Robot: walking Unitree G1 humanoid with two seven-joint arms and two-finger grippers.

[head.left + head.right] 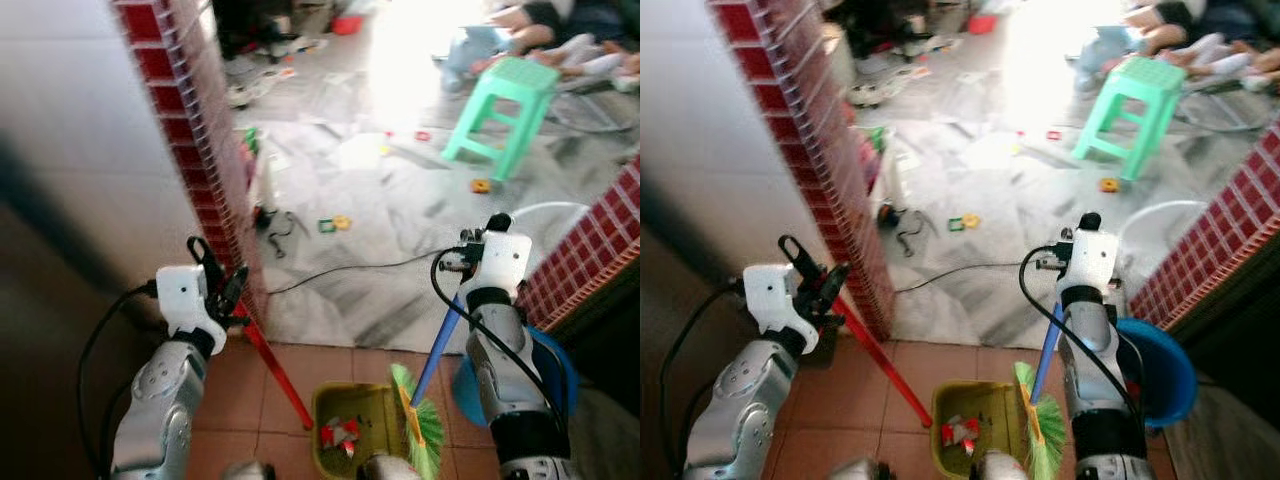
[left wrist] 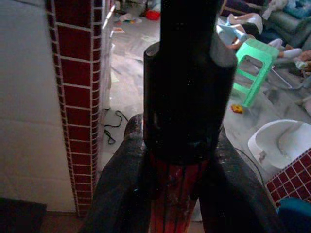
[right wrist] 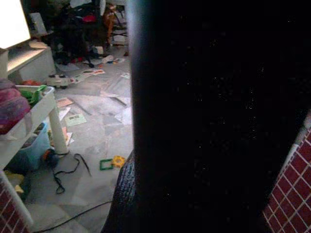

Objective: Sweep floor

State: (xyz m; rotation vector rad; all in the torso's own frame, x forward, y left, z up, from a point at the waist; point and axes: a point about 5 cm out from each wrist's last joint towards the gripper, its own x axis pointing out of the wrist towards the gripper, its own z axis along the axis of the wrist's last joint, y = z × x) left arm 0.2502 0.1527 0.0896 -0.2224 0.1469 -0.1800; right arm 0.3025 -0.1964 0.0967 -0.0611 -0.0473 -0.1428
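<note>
With left gripper point(image 1: 222, 290) clamped on the red dustpan handle point(image 1: 275, 365) and right gripper point(image 1: 487, 250), grip unclear, at the blue broom shaft point(image 1: 435, 350), best to steady the yellow-green plastic dustpan point(image 1: 355, 425) while flicking green bristles point(image 1: 420, 425) inward
</note>
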